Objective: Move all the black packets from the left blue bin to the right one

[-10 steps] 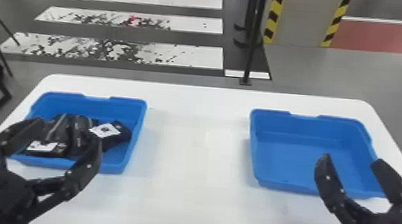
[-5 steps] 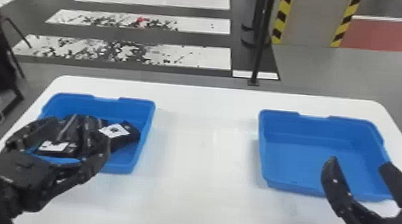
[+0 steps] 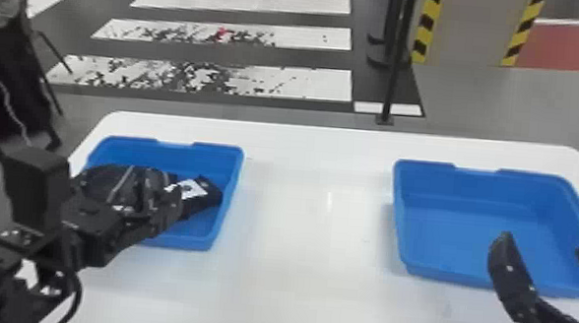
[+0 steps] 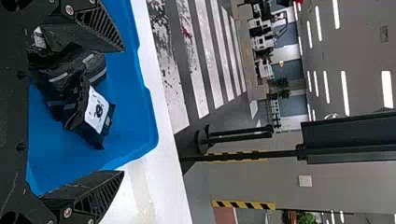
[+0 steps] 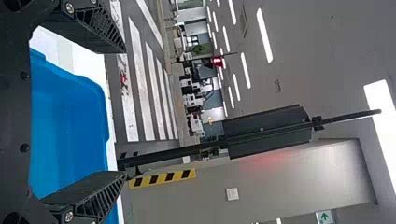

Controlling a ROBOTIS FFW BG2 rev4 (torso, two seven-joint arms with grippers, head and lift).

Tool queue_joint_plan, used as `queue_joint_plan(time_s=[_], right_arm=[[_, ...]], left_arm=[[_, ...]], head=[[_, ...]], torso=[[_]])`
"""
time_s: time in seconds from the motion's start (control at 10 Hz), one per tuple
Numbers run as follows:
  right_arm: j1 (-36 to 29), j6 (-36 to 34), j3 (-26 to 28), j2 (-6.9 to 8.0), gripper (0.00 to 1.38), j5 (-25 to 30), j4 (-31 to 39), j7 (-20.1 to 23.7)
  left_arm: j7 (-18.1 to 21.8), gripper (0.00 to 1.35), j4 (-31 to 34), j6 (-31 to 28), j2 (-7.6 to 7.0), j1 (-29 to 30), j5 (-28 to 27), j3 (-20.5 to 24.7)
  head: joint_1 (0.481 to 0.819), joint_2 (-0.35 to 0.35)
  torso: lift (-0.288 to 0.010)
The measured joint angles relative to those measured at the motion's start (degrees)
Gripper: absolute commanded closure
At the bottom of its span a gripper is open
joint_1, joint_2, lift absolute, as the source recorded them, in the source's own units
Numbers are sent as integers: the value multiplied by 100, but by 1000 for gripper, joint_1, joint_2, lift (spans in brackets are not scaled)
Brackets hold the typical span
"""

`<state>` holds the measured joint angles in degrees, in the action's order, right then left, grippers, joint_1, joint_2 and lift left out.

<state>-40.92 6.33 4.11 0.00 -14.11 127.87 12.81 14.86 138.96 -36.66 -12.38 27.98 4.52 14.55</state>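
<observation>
1. In the head view, our left gripper [image 3: 138, 186] is above the left blue bin [image 3: 217, 160], and its arm comes in from the lower left side. It points forward and down, over the black packets [image 4: 70, 77]
2. The left gripper is released: in its wrist view [image 4: 123, 111] the two fingers stand wide apart, and we see nothing clenched between them. One finger overlaps the packets in this view, but we cannot tell if it touches them
3. Our right gripper [image 3: 546, 243] is parked over the near part of the right blue bin [image 3: 474, 180]; its fingers are also spread wide, with nothing grasped
4. The packets are together in the left bin, shiny and wrinkled, some with thin grey stripes. They overlap, so we cannot count them surely. One labelled packet [image 4: 97, 111] has a white face with a dark round mark, and it lies at the side of the group nearer to the right bin
5. Compared with the earlier head frames, our left gripper has turned, and more of its arm is now visible. Both bins appear a little farther to the right, as the whole scene does. The labelled packet has kept its place inside the left bin, and the right gripper has stayed over the right one
</observation>
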Motion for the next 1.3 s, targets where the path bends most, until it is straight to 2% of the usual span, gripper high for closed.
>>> queue_joint_plan(time_s=[0.2,0.5,0.8,0.9,1.1,1.3], right_arm=[[-12,-1,-36,0,96,-6,-10,-4],[-70,-49,-57,0,96,-19,26,-4],[-66,-56,-57,0,96,-30,13,-4],[-68,-56,-50,0,96,-32,5,-7],[-79,-56,-46,0,96,-41,-2,-7],[-70,-56,-46,0,96,-57,-12,-6]], left_arm=[[0,128,-428,-196,-62,-539,-129,-170],[5,122,-957,-965,-77,-1262,-412,-277],[433,121,-1816,-1605,-219,-2139,-546,-493],[455,122,-1962,-1779,-243,-2289,-577,-578],[809,127,-2431,-1960,-290,-2671,-674,-741],[887,153,-2702,-2220,-362,-2906,-743,-933]], head=[[695,117],[695,143],[695,142],[695,140],[695,126],[695,119]], torso=[[-185],[-185],[-185],[-185],[-185],[-185]])
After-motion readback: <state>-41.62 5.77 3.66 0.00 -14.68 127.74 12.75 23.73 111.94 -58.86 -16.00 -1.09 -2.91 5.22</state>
